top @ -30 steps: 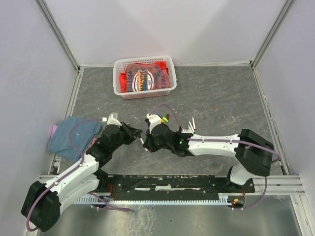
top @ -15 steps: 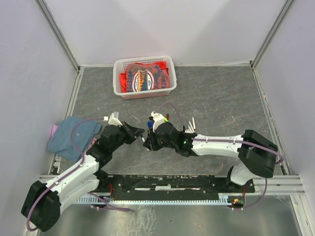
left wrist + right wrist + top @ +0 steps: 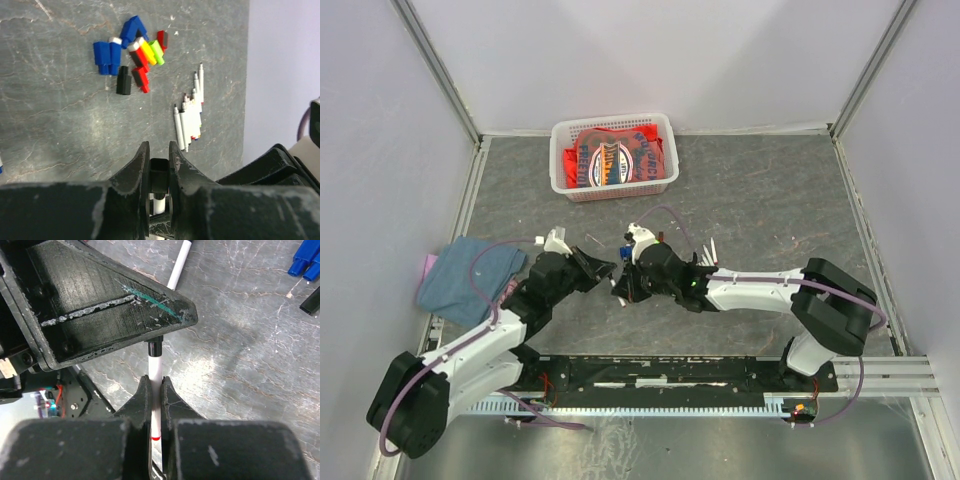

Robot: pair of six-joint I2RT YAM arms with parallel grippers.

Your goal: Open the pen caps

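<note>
Left wrist: black cap (image 3: pixel 159 172) mostly buried between left gripper (image 3: pixel 159 149) fingers, barrel barely visible. Right wrist: pen (image 3: pixel 155 367) top hidden behind that gripper; blue caps (image 3: pixel 305 265) clipped at frame edge.

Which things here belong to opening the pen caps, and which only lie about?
Job: pen in the right tool, its black cap in the left tool, loose caps, uncapped pens.
Lying about: white basket, blue cloth.

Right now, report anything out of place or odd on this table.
Nothing looks broken or spilled. The blue cloth lies across the left rail, partly off the surface. Loose pen caps sit in a jumbled heap, apart from the pens.
</note>
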